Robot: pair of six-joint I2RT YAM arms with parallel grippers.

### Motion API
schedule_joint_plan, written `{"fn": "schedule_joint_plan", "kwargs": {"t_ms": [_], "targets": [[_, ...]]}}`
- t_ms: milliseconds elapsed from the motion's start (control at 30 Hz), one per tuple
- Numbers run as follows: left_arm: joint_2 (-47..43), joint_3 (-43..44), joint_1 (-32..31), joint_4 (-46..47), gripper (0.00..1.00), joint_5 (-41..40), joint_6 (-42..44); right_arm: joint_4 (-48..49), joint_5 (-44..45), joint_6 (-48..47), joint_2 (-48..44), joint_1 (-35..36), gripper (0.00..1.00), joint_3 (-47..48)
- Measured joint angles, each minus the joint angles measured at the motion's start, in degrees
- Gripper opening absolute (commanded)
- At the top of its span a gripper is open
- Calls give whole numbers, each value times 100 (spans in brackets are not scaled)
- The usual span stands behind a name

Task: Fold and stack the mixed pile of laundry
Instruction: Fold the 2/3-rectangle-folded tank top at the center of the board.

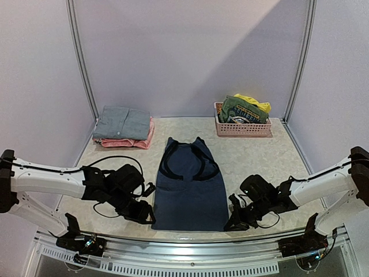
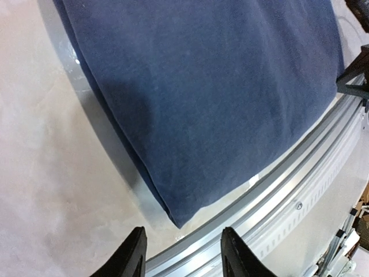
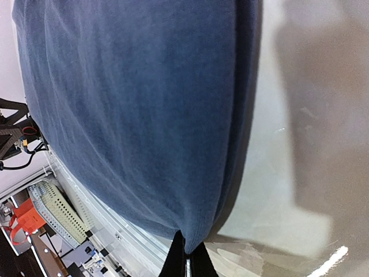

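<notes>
Pale marbled tabletop (image 1: 253,156) carries the work, enclosed by plain white walls. Start at the right gripper (image 3: 187,257): its jaws are together, clamped on the near right hem corner of the navy sleeveless top (image 1: 190,190), with cloth pinched between the tips. The left gripper (image 2: 183,235) has its jaws apart and empty, poised just short of the near left hem corner, which lies close beside the metal edge rail (image 2: 277,184). The top lies flat and face-up at the centre of the tabletop, hem toward the arm bases, straps toward the far wall. The step in hand appears to be taking both hem corners for a lengthwise fold. To do it well, advance the left jaws low along the surface so that one finger slides beneath both layers of cloth; close only when the corner sits fully between the fingers. Avoid scraping the rail. Match the left grip depth to the right one, so that the hem lifts level and does not skew. Raise both corners together and carry them toward the straps, keeping the side edges aligned. Farther out, a folded grey shirt (image 1: 122,122) rests on a pink garment (image 1: 124,142) at the far left. A pink basket (image 1: 242,130) at the far right holds a green printed tee (image 1: 245,109) and a yellow piece (image 1: 253,103), not yet folded.
</notes>
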Motion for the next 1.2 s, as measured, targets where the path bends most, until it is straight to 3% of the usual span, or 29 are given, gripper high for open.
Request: {"fn": "schedule_joint_plan", "kwargs": {"t_ms": [733, 967, 1100, 1200], "targets": [[949, 2, -205, 579, 29, 170, -35, -232, 2, -131, 28, 2, 0, 114], [1010, -9, -389, 752, 18, 136, -155, -234, 11, -131, 26, 0, 0, 114], [1010, -92, -476, 905, 0, 114, -251, -236, 26, -129, 22, 2, 0, 114], [1010, -157, -538, 1014, 0, 98, -341, -238, 28, -131, 20, 2, 0, 114]]}}
